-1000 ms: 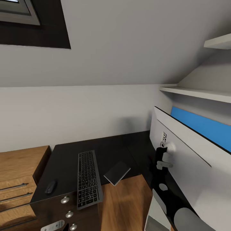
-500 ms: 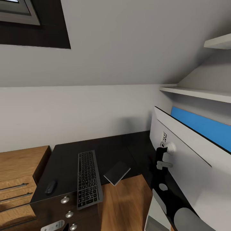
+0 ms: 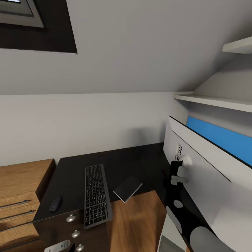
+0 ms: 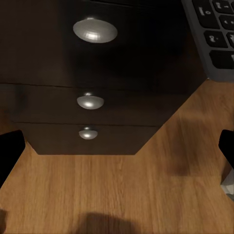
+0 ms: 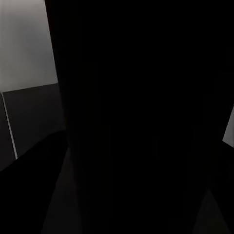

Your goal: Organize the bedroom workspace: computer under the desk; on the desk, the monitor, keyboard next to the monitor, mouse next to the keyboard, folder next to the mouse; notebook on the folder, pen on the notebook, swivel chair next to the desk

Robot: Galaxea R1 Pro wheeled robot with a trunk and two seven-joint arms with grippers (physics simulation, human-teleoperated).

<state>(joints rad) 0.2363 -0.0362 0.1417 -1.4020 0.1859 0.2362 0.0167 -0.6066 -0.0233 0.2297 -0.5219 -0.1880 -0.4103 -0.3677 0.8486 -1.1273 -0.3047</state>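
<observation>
Keyboard (image 3: 97, 195) lay lengthwise on the matte black desk (image 3: 120, 164), its near end jutting past the desk's front edge above a dark drawer unit (image 3: 71, 229) with round silver knobs. To its left, apart from it, the small dark mouse (image 3: 55, 204) sat near the same front edge. To the keyboard's right, the dark-covered notebook (image 3: 127, 188) rested at an angle with one corner hanging over the edge above the wooden floor (image 3: 136, 224). Farther right, the monitor (image 3: 206, 175) showed its pale back, tilted, my right arm in front of it, with a blue panel (image 3: 220, 138) behind it and white shelves (image 3: 217, 101) above. A light wooden drawer unit (image 3: 19, 190) stood at the far left. In the left wrist view the left gripper (image 4: 117, 151) hung over the floor before the dark drawers, its two black fingers (image 4: 9, 151) spread wide apart, and a corner of the keyboard (image 4: 214, 34) showed. The right wrist view was almost wholly dark, so I could not tell how the right gripper's fingers stood.
</observation>
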